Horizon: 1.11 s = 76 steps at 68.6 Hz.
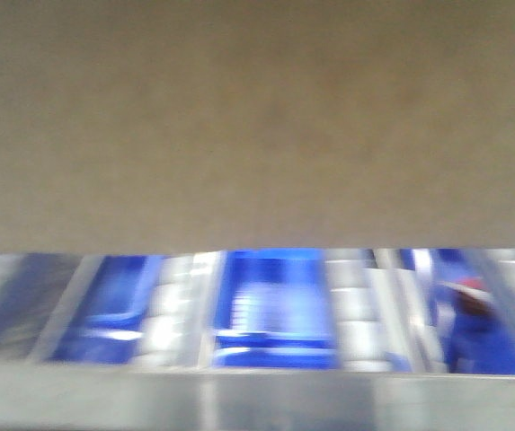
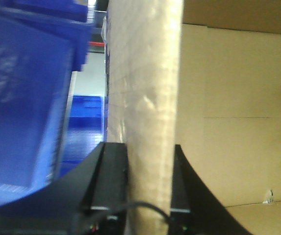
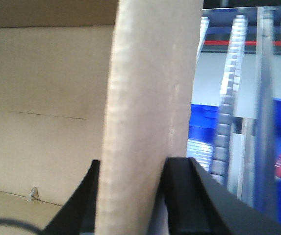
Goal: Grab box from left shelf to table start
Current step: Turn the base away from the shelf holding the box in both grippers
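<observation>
Box [image 1: 257,117]: plain tan-brown cardboard, matte, flat-faced. Fills the upper half of the front view from edge to edge, blurred. Hangs close to the camera, above and in front of the left shelf [image 1: 257,400]; cannot tell whether resting on anything below.

Wrist views: look straight into the open box. Inner walls pale brown and smooth, each crossed by one thin horizontal crease line. Small torn nick of paper near the fold where wall meets floor. Side wall seen edge-on as a thick upright band, faintly ribbed, paler than the inside faces.

Left gripper [image 2: 150,152]: clamped on one side wall, one finger [image 2: 113,176] outside and the other inside, both flat against the cardboard. Thin black cable [image 2: 145,208] across the base of that wall.

Right gripper [image 3: 133,164]: pinches the opposite side wall in the same way, wall upright between the jaws.

Fingers: black, matte, wedge-shaped, hard-edged.

Shelf: silvery metal, with a shiny front rail along the bottom of the front view. Tracks of white rollers [image 1: 356,314] running back from the rail, beaded in outline. Blue bins [image 1: 275,305] between the tracks, glossy plastic, badly blurred.
</observation>
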Tool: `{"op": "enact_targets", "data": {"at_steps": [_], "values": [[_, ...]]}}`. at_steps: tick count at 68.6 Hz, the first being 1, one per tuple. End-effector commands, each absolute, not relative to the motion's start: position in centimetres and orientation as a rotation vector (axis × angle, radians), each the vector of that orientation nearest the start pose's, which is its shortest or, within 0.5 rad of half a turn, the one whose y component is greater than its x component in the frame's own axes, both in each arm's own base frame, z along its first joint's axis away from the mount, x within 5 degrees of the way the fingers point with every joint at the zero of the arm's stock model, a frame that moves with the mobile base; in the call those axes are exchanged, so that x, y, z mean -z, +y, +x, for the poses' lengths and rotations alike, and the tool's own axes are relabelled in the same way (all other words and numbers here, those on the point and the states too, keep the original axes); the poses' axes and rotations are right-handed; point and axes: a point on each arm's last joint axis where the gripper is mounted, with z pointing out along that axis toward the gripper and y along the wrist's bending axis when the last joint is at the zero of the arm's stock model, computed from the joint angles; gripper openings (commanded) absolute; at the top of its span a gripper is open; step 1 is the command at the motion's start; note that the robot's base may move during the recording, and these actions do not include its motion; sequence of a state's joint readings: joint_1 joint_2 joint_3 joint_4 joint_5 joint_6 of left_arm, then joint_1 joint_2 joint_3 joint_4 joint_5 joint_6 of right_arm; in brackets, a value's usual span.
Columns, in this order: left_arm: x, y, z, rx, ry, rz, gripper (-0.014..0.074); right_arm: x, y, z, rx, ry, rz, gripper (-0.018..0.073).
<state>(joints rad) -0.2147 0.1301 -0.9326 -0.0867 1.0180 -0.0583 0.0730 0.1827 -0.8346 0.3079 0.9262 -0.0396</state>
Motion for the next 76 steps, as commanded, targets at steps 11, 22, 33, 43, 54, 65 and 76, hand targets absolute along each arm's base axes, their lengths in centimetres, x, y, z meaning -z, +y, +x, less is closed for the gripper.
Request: {"op": "enact_targets", "data": {"at_steps": [11,22,33,43,54,65,76], "values": [[-41.63,0.15,-5.05,0.397,1.54,0.124,-0.0093,-39.65,1.73,-1.3,-0.328,1.657,-0.087,0.0059],[-41.63,0.15,-5.05,0.397,1.54,0.124,-0.0093,-39.65,1.73,-1.3,-0.328,1.657,-0.087,0.0059],[-41.63,0.15,-5.05,0.397,1.54,0.124,-0.0093,-39.65,1.73,-1.3,-0.328,1.657,-0.087,0.0059],[-41.63,0.15,-5.05,0.397,1.54,0.124,-0.0093,-39.65,1.73,-1.3,-0.328,1.657,-0.087,0.0059],[-41.63,0.15,-5.05,0.397,1.54,0.124,-0.0093,-39.65,1.73,-1.3,-0.328,1.657,-0.087,0.0059],[-41.63,0.15,-5.05,0.397,1.54,0.124,-0.0093,-39.65,1.73,-1.3,-0.328,1.657,-0.087,0.0059],[-41.63,0.15,-5.05,0.397,1.54,0.124,-0.0094,-39.65,1.73,-1.3,-0.328,1.657,-0.087,0.0059]]}}
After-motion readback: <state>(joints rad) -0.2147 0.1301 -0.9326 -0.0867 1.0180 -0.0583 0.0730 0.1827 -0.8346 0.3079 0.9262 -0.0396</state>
